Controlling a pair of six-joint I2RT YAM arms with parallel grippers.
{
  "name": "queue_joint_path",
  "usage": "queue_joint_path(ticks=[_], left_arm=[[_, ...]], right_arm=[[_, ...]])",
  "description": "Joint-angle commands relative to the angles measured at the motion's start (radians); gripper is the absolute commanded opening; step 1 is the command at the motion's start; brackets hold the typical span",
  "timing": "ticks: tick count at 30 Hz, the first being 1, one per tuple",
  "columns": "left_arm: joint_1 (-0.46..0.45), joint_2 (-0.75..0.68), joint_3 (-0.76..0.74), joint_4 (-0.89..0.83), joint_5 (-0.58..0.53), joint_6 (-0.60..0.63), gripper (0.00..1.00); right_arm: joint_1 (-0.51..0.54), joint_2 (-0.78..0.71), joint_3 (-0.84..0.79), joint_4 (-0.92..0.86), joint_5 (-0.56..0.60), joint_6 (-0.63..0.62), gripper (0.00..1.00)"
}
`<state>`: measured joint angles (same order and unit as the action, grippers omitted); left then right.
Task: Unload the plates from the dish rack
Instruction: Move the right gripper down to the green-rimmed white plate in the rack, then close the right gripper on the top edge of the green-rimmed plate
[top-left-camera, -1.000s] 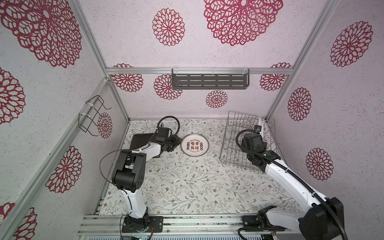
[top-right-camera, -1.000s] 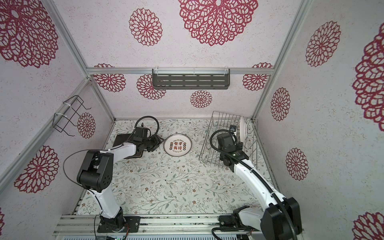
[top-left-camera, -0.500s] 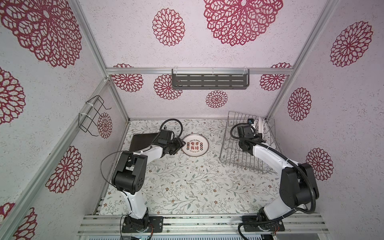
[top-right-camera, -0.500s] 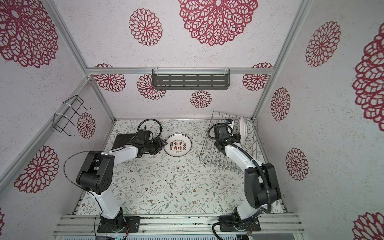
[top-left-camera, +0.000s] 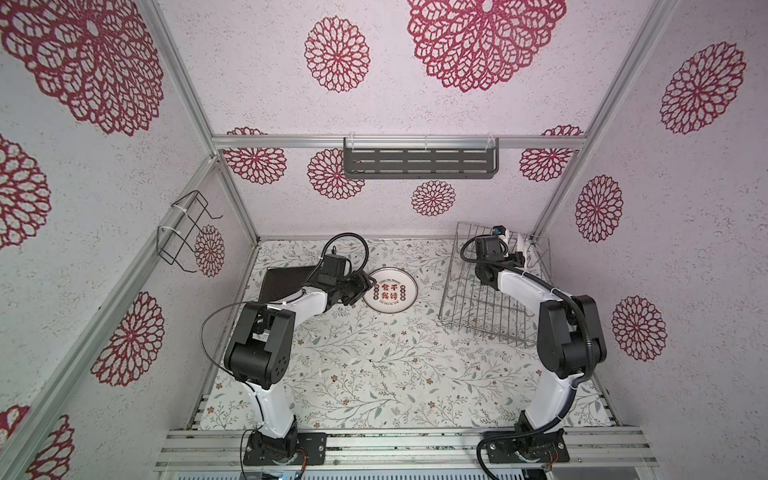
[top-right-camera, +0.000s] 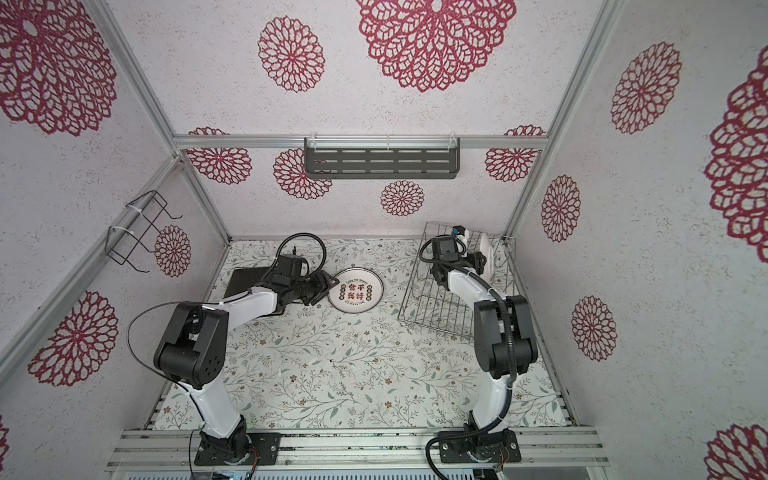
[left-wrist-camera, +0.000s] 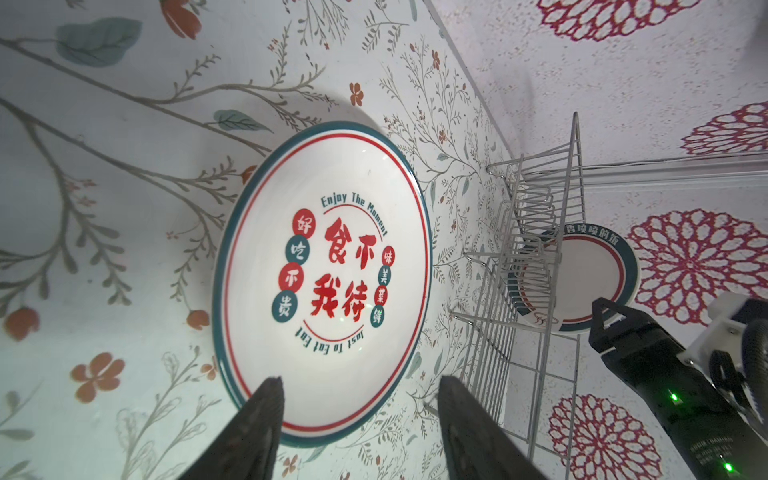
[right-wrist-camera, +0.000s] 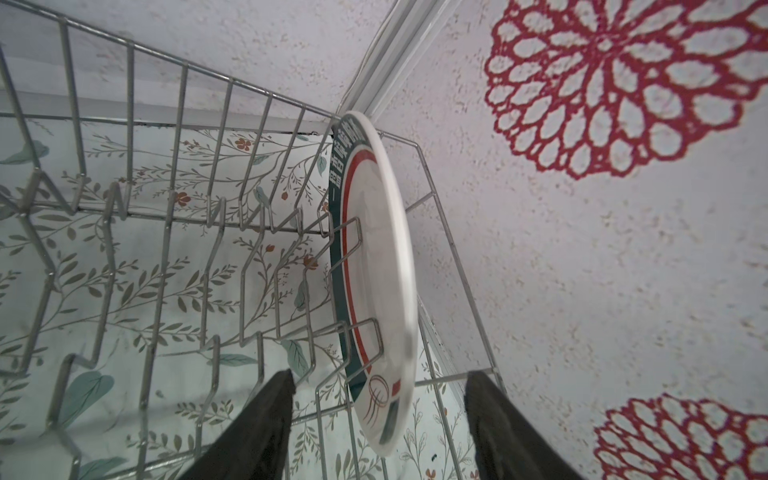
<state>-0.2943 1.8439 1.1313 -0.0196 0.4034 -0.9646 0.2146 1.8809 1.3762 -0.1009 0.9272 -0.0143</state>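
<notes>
Two plates show plainly in both top views. The plate with red characters (top-left-camera: 390, 290) lies flat and face up on the table (top-left-camera: 374, 374), a little toward 12 o'clock from its middle and outside the dish rack (top-left-camera: 490, 299). The dish rack sits at 2 o'clock, near the back right corner; the teal-rimmed plate (top-left-camera: 523, 251) stands on edge at its 1 o'clock end. A dark square plate (top-left-camera: 282, 282) lies at 10 o'clock, partly under the left arm; whether more lie beneath it I cannot tell. The left gripper (top-left-camera: 365, 286) sits at the 9 o'clock rim of the plate with red characters, jaws parted; the right gripper (top-right-camera: 478, 259) reaches into the rack at the teal-rimmed plate's 9 o'clock.

In the left wrist view the left gripper (left-wrist-camera: 360, 379) has its two fingers (left-wrist-camera: 257, 424) spread wide over the near rim of the plate with red characters (left-wrist-camera: 324, 270). Nothing is pinched; whether the tips touch it I cannot tell. Beyond stands the dish rack (left-wrist-camera: 523, 232), with the teal-rimmed plate (left-wrist-camera: 590, 282) upright and facing this camera.

In the right wrist view the right gripper (right-wrist-camera: 380, 374) straddles the near edge of the teal-rimmed plate (right-wrist-camera: 382, 249). Both fingers (right-wrist-camera: 266, 424) stand off it with a gap on each side, so the jaws are apart and grip nothing; the plate stands between prongs at the end of the dish rack (right-wrist-camera: 166, 199).
</notes>
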Motion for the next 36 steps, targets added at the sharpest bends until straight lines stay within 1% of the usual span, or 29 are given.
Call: queue_joint_path(ticks=[1, 7, 10, 16, 23, 26, 29, 33, 36], left_arm=[[-0.009, -0.017, 0.025, 0.017, 0.023, -0.004, 0.64], [-0.012, -0.011, 0.051, 0.013, 0.025, -0.004, 0.64], [-0.012, -0.001, 0.063, 0.011, 0.022, -0.003, 0.64], [-0.011, 0.008, 0.069, 0.017, 0.014, -0.007, 0.64], [-0.011, 0.016, 0.068, 0.017, 0.017, -0.011, 0.65], [-0.011, 0.015, 0.065, 0.017, 0.012, -0.011, 0.65], [-0.011, 0.018, 0.067, 0.017, 0.011, -0.011, 0.65], [-0.011, 0.021, 0.067, 0.017, 0.009, -0.01, 0.65], [-0.01, 0.022, 0.065, 0.017, 0.008, -0.011, 0.65]], right_arm=[[-0.01, 0.027, 0.058, 0.038, 0.039, -0.054, 0.66], [-0.029, 0.103, 0.119, 0.061, 0.096, -0.108, 0.62], [-0.041, 0.115, 0.13, 0.068, 0.102, -0.113, 0.61], [-0.053, 0.119, 0.129, 0.087, 0.1, -0.11, 0.55], [-0.075, 0.137, 0.134, 0.112, 0.142, -0.107, 0.51], [-0.078, 0.138, 0.134, 0.118, 0.138, -0.105, 0.52], [-0.082, 0.137, 0.134, 0.112, 0.118, -0.104, 0.54], [-0.091, 0.123, 0.126, 0.078, 0.081, -0.06, 0.55], [-0.098, 0.119, 0.124, 0.051, 0.051, -0.029, 0.52]])
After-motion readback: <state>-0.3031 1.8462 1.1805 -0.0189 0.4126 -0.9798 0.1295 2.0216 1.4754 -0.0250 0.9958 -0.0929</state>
